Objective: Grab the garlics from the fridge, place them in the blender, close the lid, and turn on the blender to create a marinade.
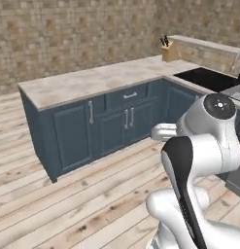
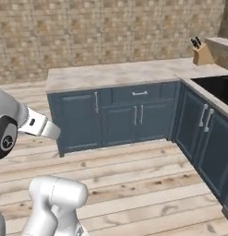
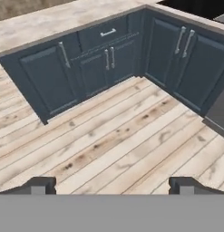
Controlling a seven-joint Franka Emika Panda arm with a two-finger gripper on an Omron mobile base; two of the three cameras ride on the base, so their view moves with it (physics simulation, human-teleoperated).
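Gripper (image 3: pixel 111 185) first, operator: in the hand view you see its two dark fingertips (image 3: pixel 37 185) set far apart at the bottom, spread wide, nothing between them and nothing touched. They hang over bare wooden plank floor (image 3: pixel 118 136), well short of the cabinets.

Garlics, fridge, blender and lid: you cannot place any of them from these pictures, so no heading or long axis can be noted for them.

Edges around you: an L-shaped run of blue cabinets (image 1: pixel 107 126) with a pale stone counter (image 1: pixel 92 80) on top. The long leg faces you across the floor; the short leg turns toward you on the right in both base views. A drawer (image 2: pixel 139 94) sits above the paired middle doors. The counter's near left corner (image 1: pixel 24 90) is a free end with open floor beside it.

On the counter at the far right corner stands a knife block (image 1: pixel 169 51), handles tilted up and left. Just right of it a dark sink (image 1: pixel 209 78) is sunk into the short leg.

Open room: wide floor between the arm (image 1: pixel 194 160) and the cabinet fronts, and more floor to the left. A brick wall (image 2: pixel 111 32) closes the back.
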